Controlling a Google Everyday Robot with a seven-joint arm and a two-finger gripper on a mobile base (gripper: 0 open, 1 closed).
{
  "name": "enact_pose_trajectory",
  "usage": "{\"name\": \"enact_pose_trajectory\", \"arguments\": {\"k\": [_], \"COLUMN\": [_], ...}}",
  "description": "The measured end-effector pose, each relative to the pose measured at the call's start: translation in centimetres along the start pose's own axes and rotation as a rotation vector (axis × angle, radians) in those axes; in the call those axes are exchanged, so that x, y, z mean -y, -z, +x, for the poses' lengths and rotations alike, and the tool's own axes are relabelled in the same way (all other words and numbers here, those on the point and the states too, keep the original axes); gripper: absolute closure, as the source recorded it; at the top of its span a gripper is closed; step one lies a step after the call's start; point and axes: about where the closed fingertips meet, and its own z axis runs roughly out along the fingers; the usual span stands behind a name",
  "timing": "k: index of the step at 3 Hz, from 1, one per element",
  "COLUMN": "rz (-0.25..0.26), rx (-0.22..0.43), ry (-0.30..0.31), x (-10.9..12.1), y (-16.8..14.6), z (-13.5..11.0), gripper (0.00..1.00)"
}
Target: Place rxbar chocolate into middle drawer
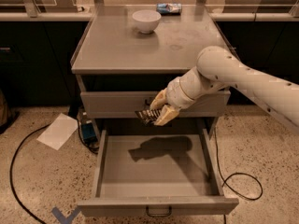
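Observation:
My gripper [159, 111] is shut on the rxbar chocolate [147, 115], a small flat dark bar with pale lettering that sticks out to the left of the fingers. It hangs in front of the closed upper drawer [112, 104], above the rear of the middle drawer [156, 204]. The middle drawer is pulled fully open, grey and bare inside, with a dark wire handle at its front edge. The arm's shadow falls on the drawer floor.
A white bowl [146, 21] and a blue-and-white packet [168, 7] sit at the back of the cabinet top [140, 50]. On the floor lie a white sheet [58, 130], a blue box [87, 130], and black cables [238, 181] on both sides.

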Motion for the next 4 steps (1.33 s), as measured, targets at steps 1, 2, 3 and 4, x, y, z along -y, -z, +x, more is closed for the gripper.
{"name": "enact_pose_trajectory", "arguments": {"k": [1, 2, 3, 4], "rz": [0.027, 0.032, 0.044, 0.044], "rx": [0.039, 0.011, 0.026, 0.045], "ry": [0.001, -0.042, -0.114, -0.179], "x": [-1.3, -3.6, -5.7, -7.4], "y": [-1.8, -6.1, -10.2, -14.0], "z": [-0.9, -0.1, 1.9, 3.9], "gripper": [1.0, 1.0, 1.0, 1.0]}}
